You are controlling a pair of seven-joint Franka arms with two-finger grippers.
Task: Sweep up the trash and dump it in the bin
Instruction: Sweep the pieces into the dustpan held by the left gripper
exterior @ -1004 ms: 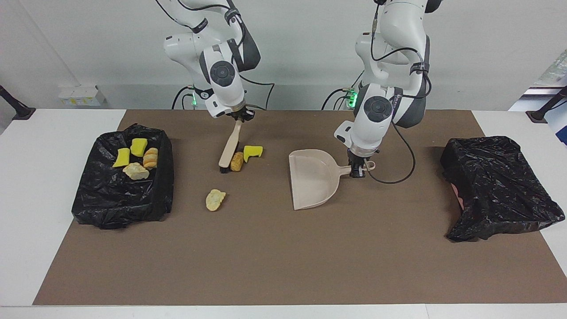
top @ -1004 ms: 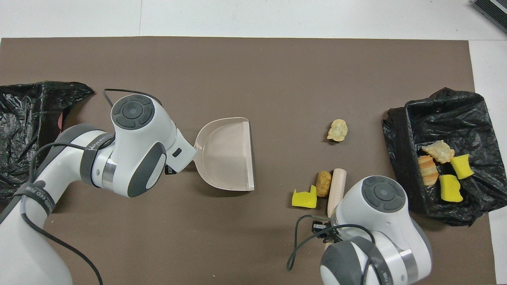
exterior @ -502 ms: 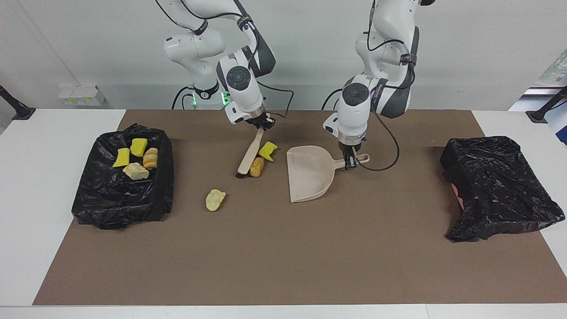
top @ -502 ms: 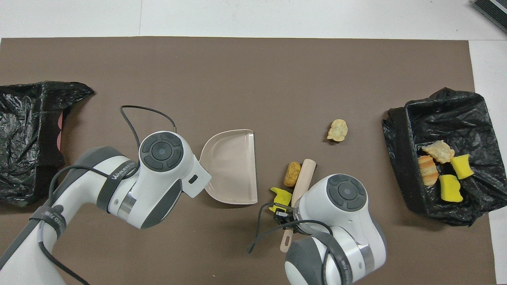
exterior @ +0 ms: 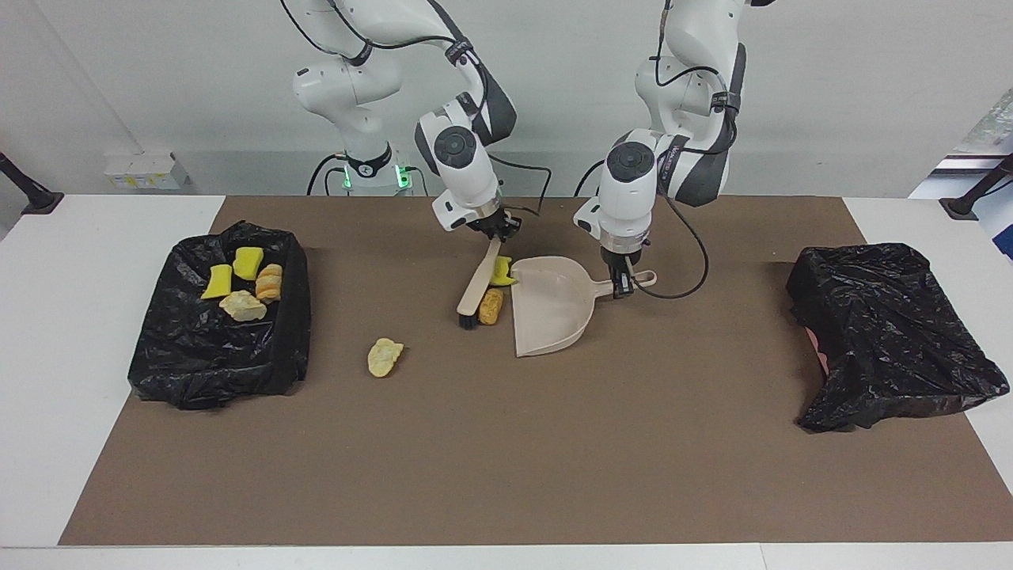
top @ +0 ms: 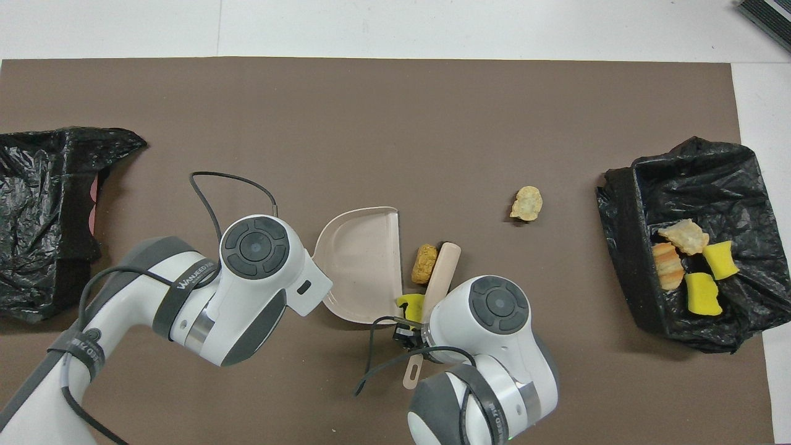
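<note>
1. my left arm (top: 185, 290) carries a grey band with white lettering, partly legible, roughly "wanjeed".
2. my right arm's (top: 488, 408) band lettering is unreadable.
3. no other text is legible.

Inventory of counted items:

- Yellow sponge chunks: three. Two (exterior: 217, 282) (exterior: 248, 262) lie in the black-lined bin (exterior: 214, 364); one (exterior: 501, 271) is at the dustpan's mouth.
- Crusty lumps: four. Two (exterior: 242, 305) (exterior: 269, 282) in the same bin; one golden-brown (exterior: 491, 305) beside the brush; one pale (exterior: 385, 356) alone on the mat.
- Dustpans: one, beige (exterior: 552, 307).
- Brushes: one, beige-handled (exterior: 478, 286).
- Black-lined bins: two, the second (exterior: 886, 332) toward the left arm's end.
- Brown mats: one (exterior: 506, 467).
- Robot arms: two.
</note>
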